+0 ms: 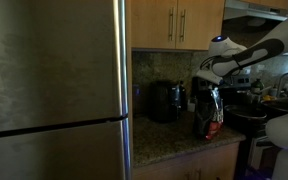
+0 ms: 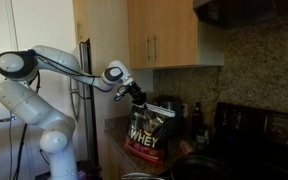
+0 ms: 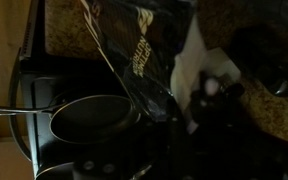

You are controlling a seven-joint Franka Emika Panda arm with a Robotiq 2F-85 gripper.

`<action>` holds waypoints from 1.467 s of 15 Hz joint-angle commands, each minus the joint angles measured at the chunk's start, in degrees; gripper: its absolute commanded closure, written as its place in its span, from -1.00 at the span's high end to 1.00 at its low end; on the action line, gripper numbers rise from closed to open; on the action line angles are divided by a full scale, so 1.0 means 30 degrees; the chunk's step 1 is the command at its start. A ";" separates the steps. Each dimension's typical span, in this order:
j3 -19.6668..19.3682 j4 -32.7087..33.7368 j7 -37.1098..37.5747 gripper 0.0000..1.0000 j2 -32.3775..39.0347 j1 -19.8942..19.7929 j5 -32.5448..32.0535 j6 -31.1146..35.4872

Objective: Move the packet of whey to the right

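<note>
Black tool (image 2: 136, 97) at top edge of packet of whey (image 2: 149, 132), touching it (fingers too dark to read: clamped or loose, cannot tell). Packet stands on speckled stone tabletop (image 1: 170, 139). Coffee maker (image 1: 164, 101) beside packet, on its fridge (image 1: 54, 90) side. Dark frying pan (image 3: 94, 118) near packet in wrist view.

A home kitchen: steel refrigerator (image 1: 54, 80) at nine o'clock, wooden wall cabinets (image 1: 174, 22) at twelve, granite bench (image 1: 164, 138), black stove (image 2: 256, 125).
</note>
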 commanded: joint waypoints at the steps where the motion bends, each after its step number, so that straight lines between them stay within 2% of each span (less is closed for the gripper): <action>1: 0.0475 0.0491 0.2516 -0.99 0.0904 -0.1196 -0.2287 0.1587; 5: 0.0759 0.0149 0.6003 -0.99 0.1703 -0.1542 -0.5420 0.1925; 11: 0.0343 -0.0242 1.2558 -0.99 0.2333 -0.0564 -1.0846 0.0555; 15: -0.0803 -0.0305 1.4653 -0.99 0.2479 0.0745 -1.2877 -0.0746; 18: -0.1667 -0.0307 1.4883 -0.99 0.2538 0.1959 -1.3320 -0.1614; 19: -0.1965 -0.0292 1.4707 -0.78 0.2578 0.2411 -1.3157 -0.1745; 20: -0.2301 -0.0300 1.4358 -0.42 0.2550 0.2884 -1.2881 -0.1685; 22: -0.2824 -0.0196 1.4287 -0.17 0.2278 0.3594 -1.2406 -0.1614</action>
